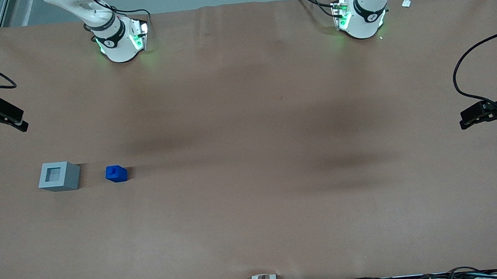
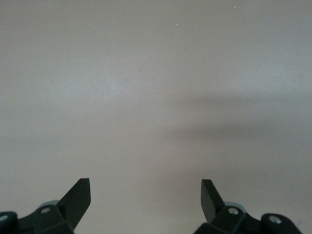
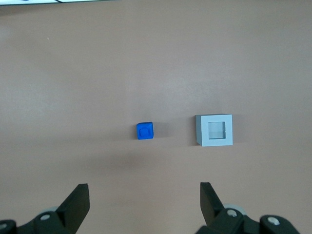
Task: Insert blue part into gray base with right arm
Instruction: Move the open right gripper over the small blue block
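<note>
With the gripper (image 3: 144,204) high above the surface (image 1: 254,211), jaws apart and empty, an off-centre descent could nudge the blue part (image 1: 116,173), beside the gray base (image 1: 59,176), askew.

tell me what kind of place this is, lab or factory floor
Most likely a robotics lab test bench. A wide table under plain brown covering carries only the blue part and the gray base, apart from each other. The right arm's gripper hangs open above the table, farther from the front camera than both, holding nothing.
</note>
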